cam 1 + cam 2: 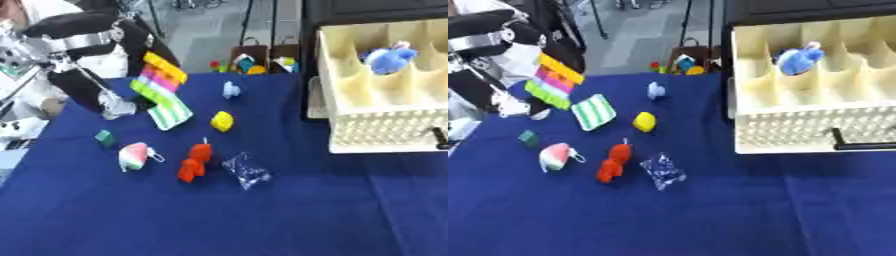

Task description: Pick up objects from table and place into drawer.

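Note:
My left arm comes in from the upper left. Its black hand (147, 50) is curled round a tilted stack of yellow, pink and green blocks (162, 75), held well above the blue table (262, 220). Under the stack lies a green-and-white striped pouch (172, 115). Loose on the cloth are a pale blue toy (231, 90), a yellow toy (222, 121), a red figure (194, 162), a clear crinkled bag (247, 171), a pink-and-green plush (134, 156) and a small green cube (105, 137). The cream drawer (385, 132) stands open at the right with a blue plush (389, 59) in a back compartment.
The drawer has tall dividers and a black handle (864, 145) on its front, facing the table's middle. Beyond the far table edge stand brown bags with coloured toys (254, 57). A dark cabinet (367, 10) rises behind the drawer.

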